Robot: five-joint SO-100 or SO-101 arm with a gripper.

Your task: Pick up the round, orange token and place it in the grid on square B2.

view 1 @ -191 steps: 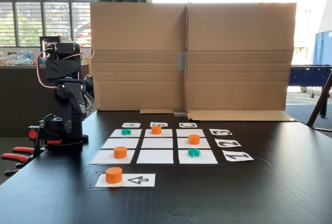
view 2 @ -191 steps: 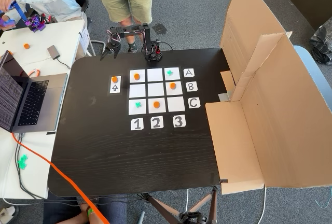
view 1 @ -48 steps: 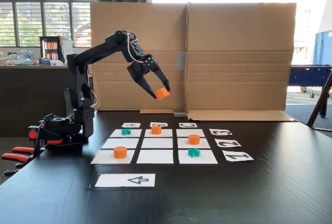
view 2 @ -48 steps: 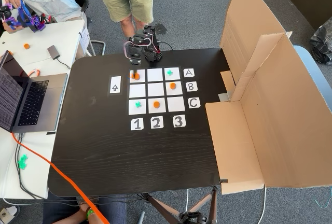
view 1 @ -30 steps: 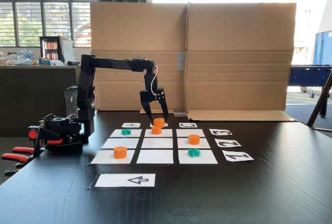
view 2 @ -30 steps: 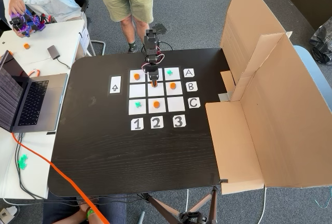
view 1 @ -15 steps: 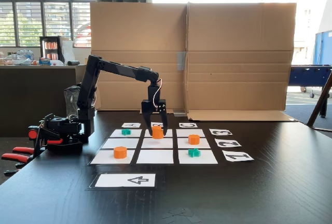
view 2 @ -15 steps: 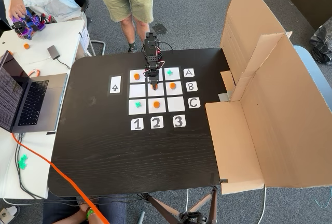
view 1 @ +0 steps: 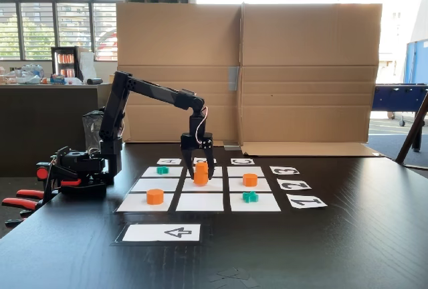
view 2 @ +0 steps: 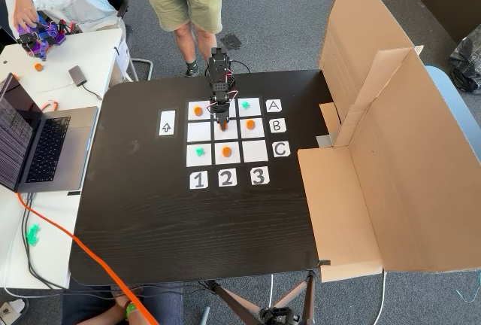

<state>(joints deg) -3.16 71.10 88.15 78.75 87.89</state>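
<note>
In a fixed view from the table's near edge, the gripper points straight down over the grid, its fingers clamped on the orange token at square B2.

In a fixed view from above, the token sits on the middle square, the gripper around it.

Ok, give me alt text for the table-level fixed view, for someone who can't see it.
The black arm's gripper holds an orange token low over the grid, about at the middle square. Three more orange tokens and two green crosses sit on other squares; a cardboard wall stands behind.
</note>
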